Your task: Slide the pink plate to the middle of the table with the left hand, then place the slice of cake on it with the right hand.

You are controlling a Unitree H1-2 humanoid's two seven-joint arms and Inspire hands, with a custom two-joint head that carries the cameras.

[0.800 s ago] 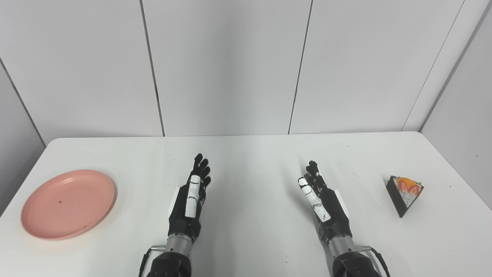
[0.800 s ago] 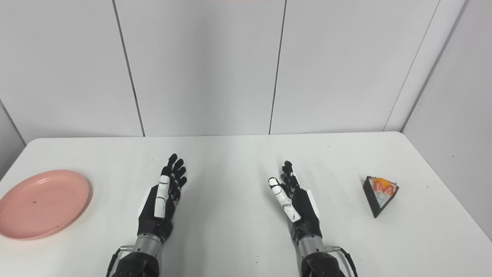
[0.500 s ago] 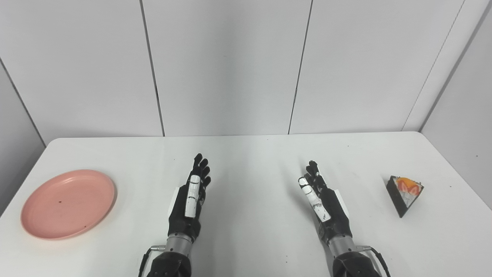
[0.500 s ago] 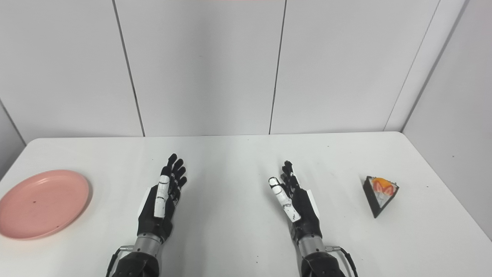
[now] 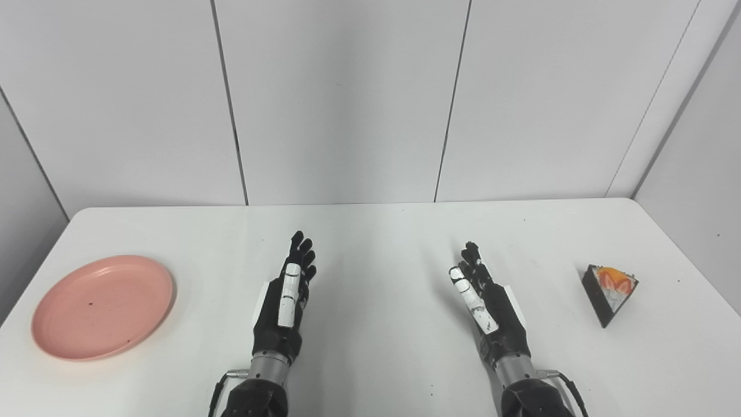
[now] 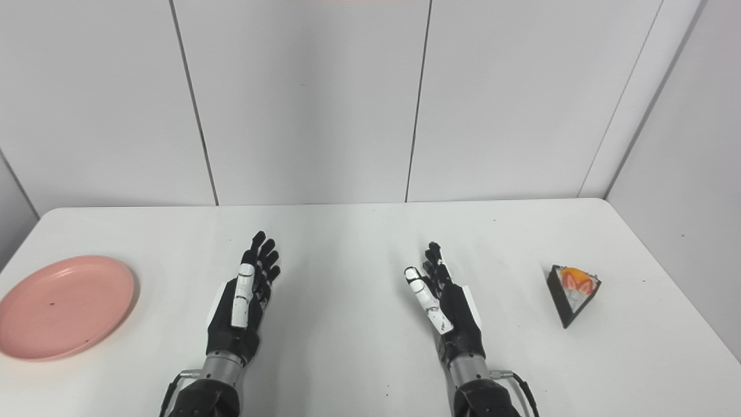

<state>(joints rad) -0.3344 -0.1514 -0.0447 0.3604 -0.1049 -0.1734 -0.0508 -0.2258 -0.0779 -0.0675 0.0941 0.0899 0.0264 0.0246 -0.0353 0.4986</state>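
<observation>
A round pink plate (image 5: 103, 307) lies flat near the left edge of the white table (image 5: 376, 231). A wedge of cake (image 5: 609, 291) with a dark side and orange fruit on top stands near the right edge. My left hand (image 5: 285, 301) rests low over the table left of the middle, open, fingers stretched forward and holding nothing, well to the right of the plate. My right hand (image 5: 484, 301) is open too, right of the middle, with a wide gap between it and the cake.
Grey panelled walls (image 5: 347, 98) close off the table at the back and on the right. Bare tabletop lies between the two hands. The table's left edge runs close by the plate.
The left hand has shifted very slightly to the left. Everything else stays where it was.
</observation>
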